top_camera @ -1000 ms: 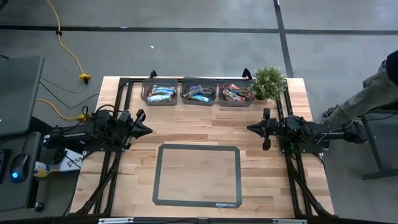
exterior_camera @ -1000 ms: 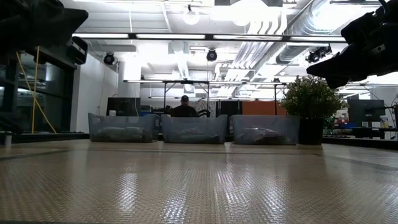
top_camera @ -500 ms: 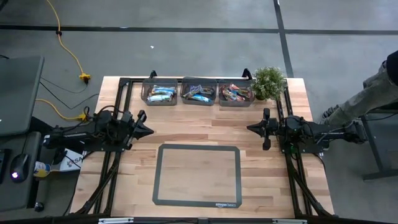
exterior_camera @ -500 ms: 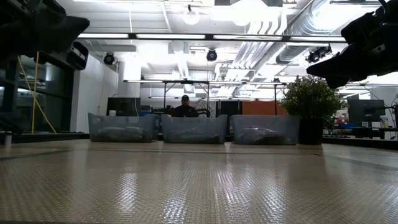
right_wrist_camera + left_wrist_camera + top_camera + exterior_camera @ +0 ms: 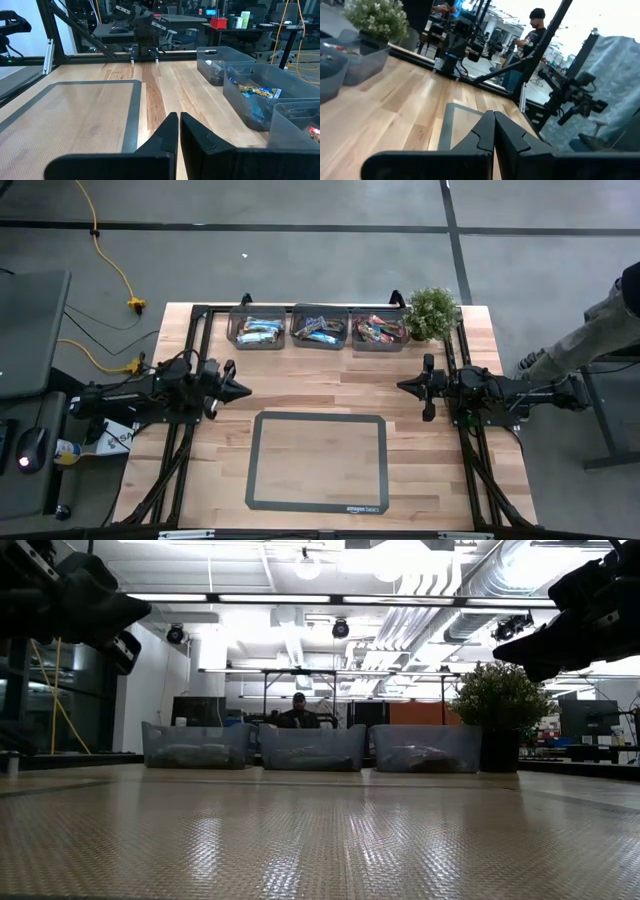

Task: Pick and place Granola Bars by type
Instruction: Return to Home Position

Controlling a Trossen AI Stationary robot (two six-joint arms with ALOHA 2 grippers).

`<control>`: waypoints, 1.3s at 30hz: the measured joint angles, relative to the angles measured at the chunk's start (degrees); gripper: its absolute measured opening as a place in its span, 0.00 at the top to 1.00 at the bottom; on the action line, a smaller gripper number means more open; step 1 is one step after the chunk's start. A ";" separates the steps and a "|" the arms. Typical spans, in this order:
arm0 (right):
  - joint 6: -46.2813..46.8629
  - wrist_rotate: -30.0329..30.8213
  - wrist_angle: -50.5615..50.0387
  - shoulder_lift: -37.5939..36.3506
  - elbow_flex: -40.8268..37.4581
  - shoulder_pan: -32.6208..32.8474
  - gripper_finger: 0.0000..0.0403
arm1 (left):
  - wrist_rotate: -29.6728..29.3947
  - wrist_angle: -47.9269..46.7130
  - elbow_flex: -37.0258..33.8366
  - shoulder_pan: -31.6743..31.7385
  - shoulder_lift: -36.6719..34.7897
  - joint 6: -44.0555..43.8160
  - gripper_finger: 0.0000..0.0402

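Jaws on both grippers are pressed together with nothing between them. The left gripper (image 5: 241,390) hangs over the left side of a wooden table (image 5: 300,385) and the right gripper (image 5: 403,387) over its right side, each pointing inward at the other. A grey-bordered mat (image 5: 317,417) lies on the near half of the table, between the two arms, with no bars on it. Along the far edge, three clear bins (image 5: 310,745) stand side by side, and a small potted plant (image 5: 432,311) sits just beside the rightmost one. The Granola Bars (image 5: 258,331) all lie inside the bins, each bin with its own mix of wrapper colours, so the sorting looks finished. What remains appears to be settling into the rest pose, and the arms look at or close to it. Doing that well would mean drawing each arm straight back toward its own side, fingers shut and lifted off the wood, well apart from the bins. Nothing on the table seems to block that path. A person (image 5: 600,320) stands off the right edge, near the right arm's base, and another person (image 5: 297,716) shows far behind the bins.
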 joint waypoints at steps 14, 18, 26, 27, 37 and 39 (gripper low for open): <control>0.01 0.01 0.00 0.01 -0.01 0.02 0.99 | -0.20 0.04 -0.04 0.00 0.00 -0.95 1.00; 0.01 0.00 0.00 0.01 -0.01 0.00 0.99 | -0.22 0.07 -0.04 0.00 0.00 -0.87 1.00; 0.01 0.00 0.00 -0.01 0.00 0.02 0.99 | -0.22 0.07 -0.07 0.00 0.00 -0.88 1.00; 0.01 0.02 0.00 0.00 0.00 0.00 0.99 | -0.22 0.07 -0.07 0.00 0.00 -0.89 1.00; 0.01 0.00 0.01 -0.01 0.00 0.01 0.99 | -0.22 0.07 -0.07 0.00 0.00 -0.89 1.00; 0.01 0.01 0.02 0.00 0.00 0.02 0.99 | -0.21 0.07 -0.07 0.00 0.00 -0.89 1.00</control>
